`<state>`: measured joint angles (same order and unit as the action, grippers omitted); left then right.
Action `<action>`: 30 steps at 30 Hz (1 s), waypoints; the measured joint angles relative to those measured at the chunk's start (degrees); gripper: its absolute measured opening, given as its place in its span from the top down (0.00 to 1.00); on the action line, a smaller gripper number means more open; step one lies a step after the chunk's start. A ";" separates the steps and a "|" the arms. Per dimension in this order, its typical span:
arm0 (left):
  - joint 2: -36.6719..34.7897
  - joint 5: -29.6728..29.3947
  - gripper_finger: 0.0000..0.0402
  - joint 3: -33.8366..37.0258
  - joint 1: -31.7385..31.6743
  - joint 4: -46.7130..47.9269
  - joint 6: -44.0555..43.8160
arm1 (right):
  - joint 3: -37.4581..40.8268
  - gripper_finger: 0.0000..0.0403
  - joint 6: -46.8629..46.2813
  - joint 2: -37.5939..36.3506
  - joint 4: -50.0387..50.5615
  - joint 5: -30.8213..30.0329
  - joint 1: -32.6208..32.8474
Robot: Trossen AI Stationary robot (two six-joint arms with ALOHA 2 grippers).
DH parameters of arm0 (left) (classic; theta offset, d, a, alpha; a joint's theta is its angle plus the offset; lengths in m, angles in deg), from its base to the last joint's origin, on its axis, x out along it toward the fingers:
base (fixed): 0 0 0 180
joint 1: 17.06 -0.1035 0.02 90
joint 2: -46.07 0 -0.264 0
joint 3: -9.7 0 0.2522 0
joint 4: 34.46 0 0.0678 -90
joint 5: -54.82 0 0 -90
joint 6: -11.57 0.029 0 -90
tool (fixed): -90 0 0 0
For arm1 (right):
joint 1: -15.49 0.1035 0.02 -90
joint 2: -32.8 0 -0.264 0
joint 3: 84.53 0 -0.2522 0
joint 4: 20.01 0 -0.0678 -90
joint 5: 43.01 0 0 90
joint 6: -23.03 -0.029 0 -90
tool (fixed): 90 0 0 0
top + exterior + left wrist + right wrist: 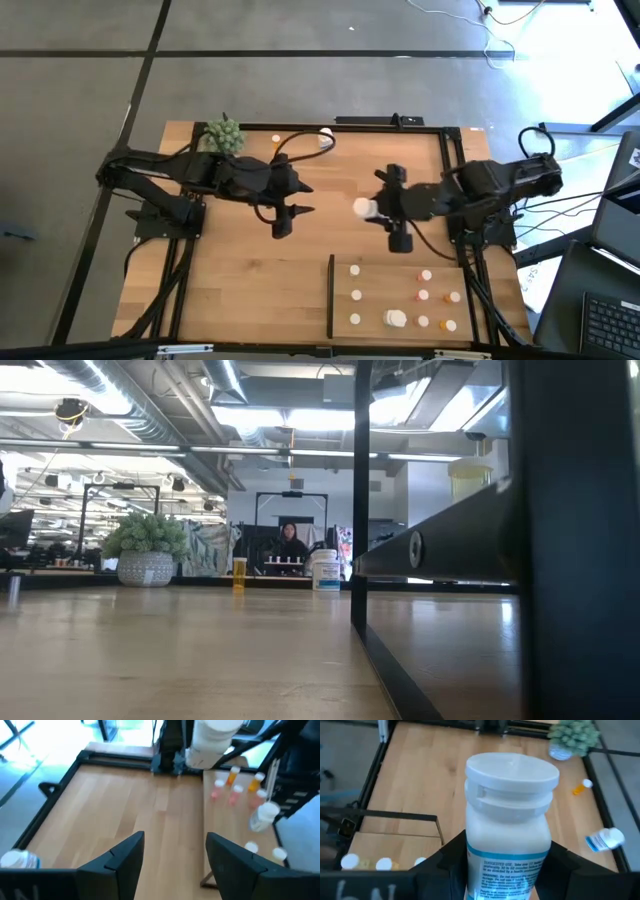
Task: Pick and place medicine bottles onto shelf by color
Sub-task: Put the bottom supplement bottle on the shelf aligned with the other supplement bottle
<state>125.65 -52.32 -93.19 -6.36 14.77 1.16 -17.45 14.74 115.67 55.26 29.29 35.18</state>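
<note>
now | right hand [507,865] grips white bottle [509,820] | cap pointing toward left arm

Both arms reach toward mid-desk: the left gripper [281,211] hangs with fingers [117,865] spread and empty, the right gripper [384,207] clamped around a load.

Held white bottle [510,825] base hidden between right claw [507,870] fingers, label print unreadable, shelf [395,845] edge-cropped
</note>
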 joint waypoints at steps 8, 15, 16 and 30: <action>-0.77 0.04 0.49 0.08 2.08 1.26 -0.02 | 4.38 0.57 -16.35 -3.90 2.97 -14.32 10.24; -0.77 0.09 0.49 0.09 4.10 2.01 0.08 | 16.55 0.57 -32.27 -7.71 -3.38 -20.25 17.86; -0.77 0.08 0.49 0.09 4.16 2.04 0.08 | 18.53 0.57 -33.58 -8.01 -5.23 -21.09 18.92; -0.77 0.04 0.49 0.09 5.11 1.84 0.08 | 37.07 0.57 -54.14 -8.94 -22.77 -30.90 30.26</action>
<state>124.88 -52.28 -93.10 -1.25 16.61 1.24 19.62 -39.39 106.73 32.49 -1.60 65.44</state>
